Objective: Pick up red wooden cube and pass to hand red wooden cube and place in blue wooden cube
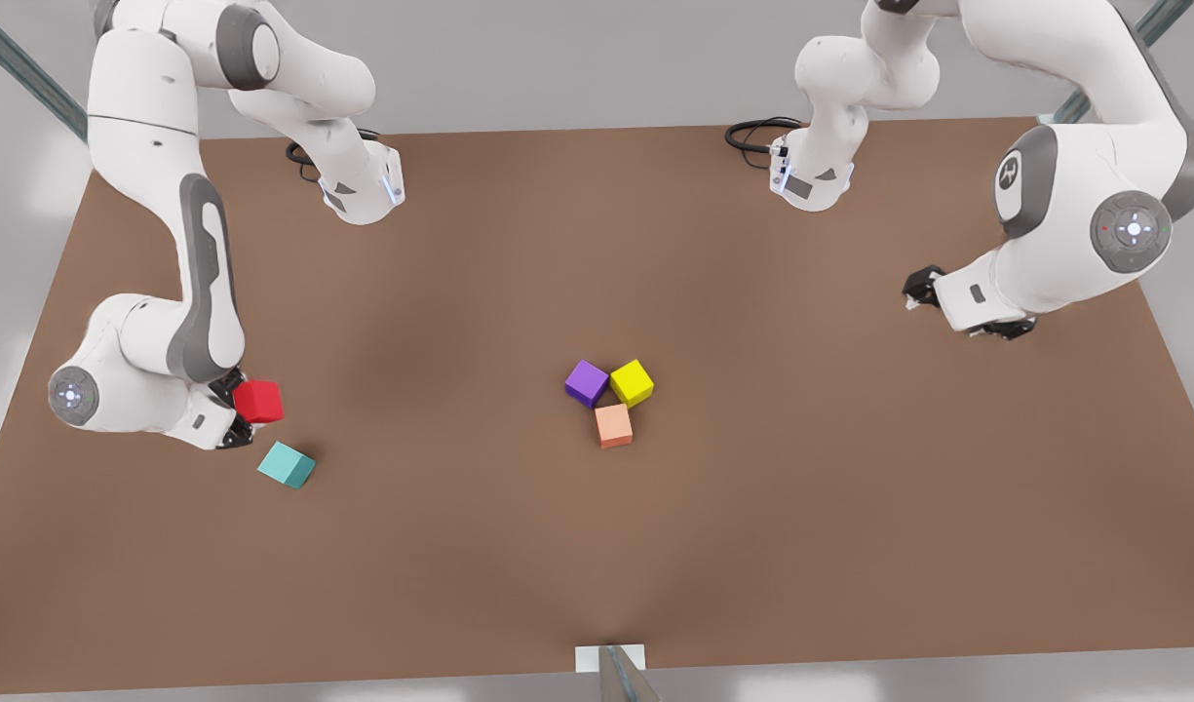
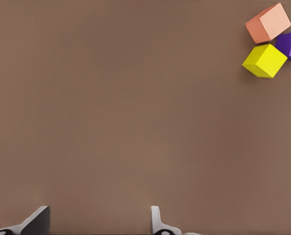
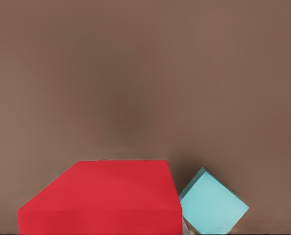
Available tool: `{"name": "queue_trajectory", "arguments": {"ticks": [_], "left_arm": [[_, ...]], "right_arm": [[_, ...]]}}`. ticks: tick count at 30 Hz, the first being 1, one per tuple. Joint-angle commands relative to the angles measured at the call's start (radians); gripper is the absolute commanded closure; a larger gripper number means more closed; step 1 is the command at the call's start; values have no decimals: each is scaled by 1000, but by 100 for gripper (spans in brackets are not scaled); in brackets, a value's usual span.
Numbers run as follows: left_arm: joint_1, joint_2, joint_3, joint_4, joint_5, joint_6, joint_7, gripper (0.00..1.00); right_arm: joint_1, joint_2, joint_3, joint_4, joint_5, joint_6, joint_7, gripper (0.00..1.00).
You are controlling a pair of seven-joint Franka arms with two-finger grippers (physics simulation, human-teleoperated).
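The red wooden cube (image 1: pixel 259 401) is held at the front view's left by my right gripper (image 1: pixel 238 413), which is shut on it. In the right wrist view the red wooden cube (image 3: pixel 104 196) looms close. The blue wooden cube (image 1: pixel 287 465), teal in colour, lies on the table just beside and below it, also seen as the blue wooden cube (image 3: pixel 212 203). My left gripper (image 1: pixel 916 290) waits at the front view's right, far from both cubes. Its fingers (image 2: pixel 157 223) stand open with nothing between them.
A purple cube (image 1: pixel 586 382), a yellow cube (image 1: pixel 633 382) and a salmon-orange cube (image 1: pixel 613 425) cluster at the middle of the brown table (image 1: pixel 597 546). The same three appear far off in the left wrist view, around the yellow cube (image 2: pixel 264 60).
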Motion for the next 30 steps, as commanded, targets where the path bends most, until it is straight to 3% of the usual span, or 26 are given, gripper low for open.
{"name": "queue_trajectory", "arguments": {"ticks": [1,5,30], "left_arm": [[-6,-6,14,-15,-41,5,-300,0],[-6,17,12,-15,-94,-98,-300,0],[15,37,12,-15,-97,-95,-297,0]], "right_arm": [[13,22,0,-1,-95,241,610,59],[31,53,1,-1,-95,333,672,59],[21,152,7,-46,-76,417,704,59]]}}
